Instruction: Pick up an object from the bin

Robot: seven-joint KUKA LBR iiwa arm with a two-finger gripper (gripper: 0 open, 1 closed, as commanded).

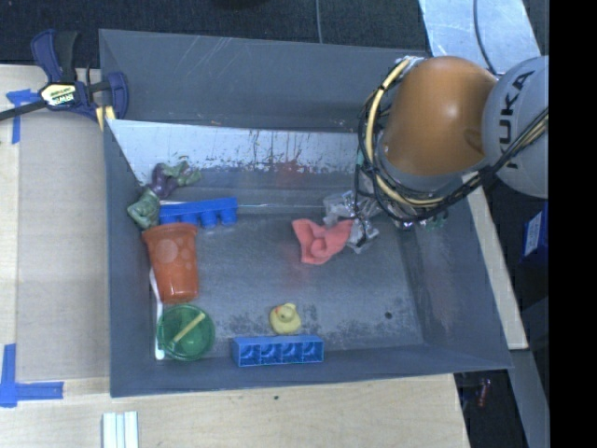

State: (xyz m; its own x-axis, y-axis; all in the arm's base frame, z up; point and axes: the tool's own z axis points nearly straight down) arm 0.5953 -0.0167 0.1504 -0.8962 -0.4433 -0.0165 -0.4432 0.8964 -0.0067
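- Camera view: the grey bin (233, 82) holds a few loose things, most of them along its left wall and front wall.
- The arm comes in over the right back corner of the bin, its wrist under an orange cover (438, 124) ringed with cables.
- The gripper (354, 222) is low in the bin, near the middle of the floor and towards the back wall.
- It sits at the right edge of a pink soft thing (315, 241), crumpled and curled, and looks to touch it.
- Whether the gripper is wide or narrow cannot be told here, nor whether it has the pink thing in its grasp.
- By the left back corner lies a small green and purple toy (157, 192), with a blue toothed block (198, 214) just beside it.
- An orange cup (173, 261) lies on its side along the left wall, just in front of that block.
- A green round thing (187, 333) with a yellow stick across it sits in the left front corner, touching the cup.
- A flat blue block (277, 351) lies along the front wall.
- A small yellow toy (285, 319) stands just behind it, well apart from the pink thing.
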